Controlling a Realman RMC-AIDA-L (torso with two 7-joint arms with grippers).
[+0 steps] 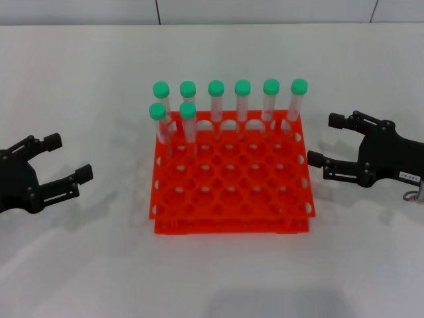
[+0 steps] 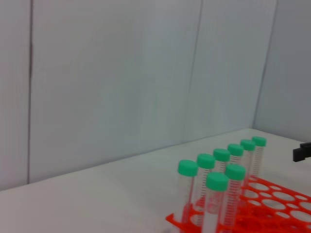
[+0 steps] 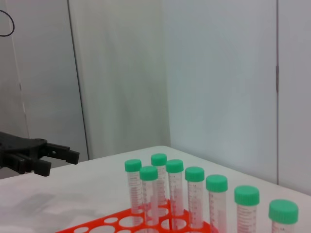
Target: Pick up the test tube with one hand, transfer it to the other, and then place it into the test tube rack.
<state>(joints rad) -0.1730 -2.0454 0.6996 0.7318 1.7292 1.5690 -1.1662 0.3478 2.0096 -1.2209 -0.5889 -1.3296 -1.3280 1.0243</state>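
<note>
The orange-red test tube rack [image 1: 232,224] stands in the middle of the white table. Several green-capped clear test tubes [image 1: 216,99] stand upright in it: a row along its far edge and two more [image 1: 187,119] just in front at the left end. I cannot tell one tube from another. My left gripper [image 1: 71,157] is open and empty, left of the rack, apart from it. My right gripper [image 1: 323,140] is open and empty, close to the rack's right side. The rack [image 2: 279,195] and tubes [image 2: 216,194] also show in the left wrist view.
The white table [image 1: 99,265] extends all around the rack, with a pale wall behind it. In the right wrist view the tubes [image 3: 194,194] stand in the rack [image 3: 119,222] and the left gripper [image 3: 36,156] shows beyond them. The rack's front rows of holes hold nothing.
</note>
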